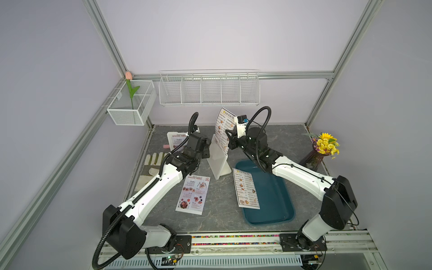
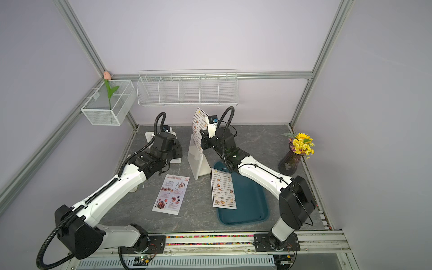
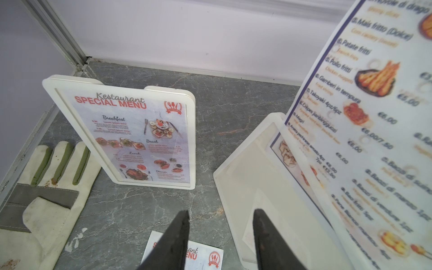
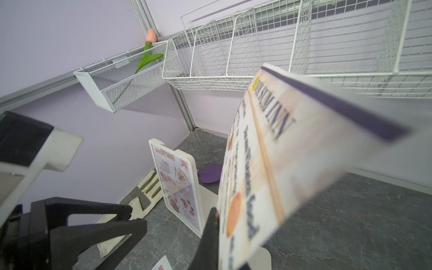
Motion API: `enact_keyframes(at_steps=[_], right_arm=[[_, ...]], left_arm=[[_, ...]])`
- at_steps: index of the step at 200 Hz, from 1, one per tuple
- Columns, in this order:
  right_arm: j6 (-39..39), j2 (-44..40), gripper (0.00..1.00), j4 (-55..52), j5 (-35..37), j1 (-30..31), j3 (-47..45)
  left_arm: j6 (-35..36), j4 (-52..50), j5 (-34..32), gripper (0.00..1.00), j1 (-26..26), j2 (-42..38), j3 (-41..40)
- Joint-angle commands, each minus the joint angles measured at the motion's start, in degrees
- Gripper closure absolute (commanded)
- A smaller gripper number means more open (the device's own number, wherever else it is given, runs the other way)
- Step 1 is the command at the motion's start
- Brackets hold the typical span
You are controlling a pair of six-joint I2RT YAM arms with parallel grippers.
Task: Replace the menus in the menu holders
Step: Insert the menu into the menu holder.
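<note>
My right gripper (image 1: 230,138) is shut on a "DIM SUM INN" menu (image 1: 222,131), held upright with its lower end inside the centre menu holder (image 1: 218,163). In the right wrist view one finger (image 4: 210,233) presses against that sheet (image 4: 292,152). My left gripper (image 3: 221,214) is open and straddles the near edge of this holder (image 3: 245,182), clamping nothing. A second menu holder (image 3: 53,81) at the back left shows a "SPECIAL MENU". A loose "SPECIAL MENU" sheet (image 1: 194,195) lies flat on the table. Another "DIM SUM INN" sheet (image 1: 245,189) rests on the teal tray (image 1: 273,198).
A work glove (image 1: 152,163) lies at the table's left edge. A dark vase with yellow flowers (image 1: 322,149) stands at the right. White wire racks (image 1: 208,88) and a mesh basket with a tulip (image 1: 133,102) hang on the walls above the table.
</note>
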Motion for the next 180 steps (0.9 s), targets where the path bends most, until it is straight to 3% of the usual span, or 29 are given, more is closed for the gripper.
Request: enact_keyframes(at_steps=[1,102,148,180], right_arm=[[-2.2,0.8,0.93,5.4,1.2,0.4,-1.8],[-0.2,-1.5,0.93,14.9,4.7,2.8,-8.9],[3.1,-2.8,0.81,13.4,4.4,3.5,-10.0],[5.4,-3.9,0.76,9.9,0.4,3.6,-9.5]], left_arm=[[0.4,-0.1,0.5,0.53,0.6,0.5,1.9],[0.2,1.2,0.8,0.53,1.1,1.3,1.5],[-0.2,1.5,0.7,0.53,1.1,1.0,1.1],[-0.3,1.6,0.6,0.53,1.1,0.4,0.6]])
